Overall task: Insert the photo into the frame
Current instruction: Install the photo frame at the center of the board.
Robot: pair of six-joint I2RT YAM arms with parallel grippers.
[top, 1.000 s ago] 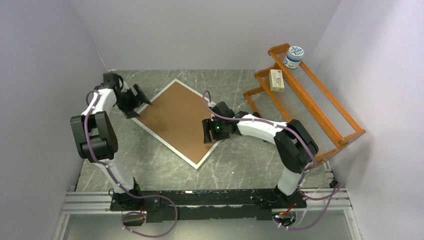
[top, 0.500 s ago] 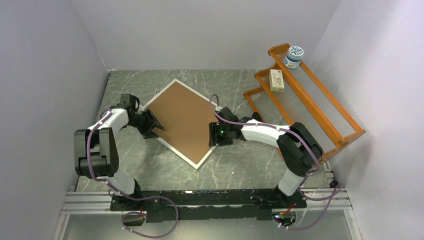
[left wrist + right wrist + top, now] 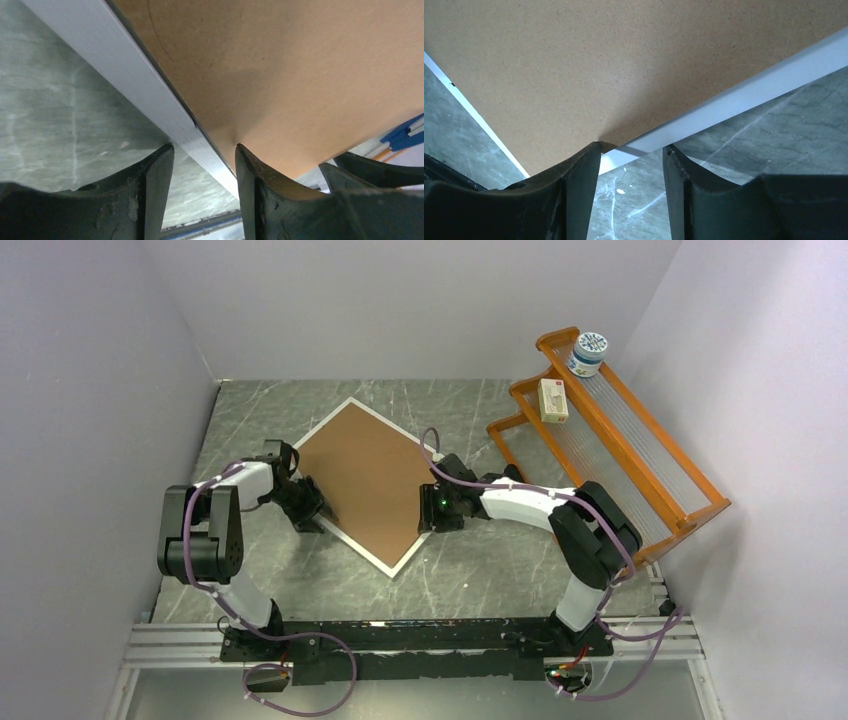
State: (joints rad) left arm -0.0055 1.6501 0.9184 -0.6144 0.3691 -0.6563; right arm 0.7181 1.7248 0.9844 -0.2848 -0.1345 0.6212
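Observation:
The frame (image 3: pixel 352 543) lies face down and turned like a diamond on the marble table, its brown backing board (image 3: pixel 365 475) up inside the thin white rim. The photo is not in view. My left gripper (image 3: pixel 312 512) sits at the frame's lower left edge. In the left wrist view its jaws (image 3: pixel 204 146) straddle the white rim (image 3: pixel 125 65), one tip outside it and one on the board. My right gripper (image 3: pixel 428 515) is at the lower right edge. Its jaws (image 3: pixel 631 146) straddle the rim (image 3: pixel 749 90) the same way.
An orange wooden rack (image 3: pixel 620 440) stands at the right, holding a round tub (image 3: pixel 587 352) and a small box (image 3: pixel 553 399). Grey walls close in the table at the left, back and right.
The left arm swung from the frame's upper left edge down to its lower left edge and its jaws narrowed onto the rim. The right gripper moved only a little and narrowed.

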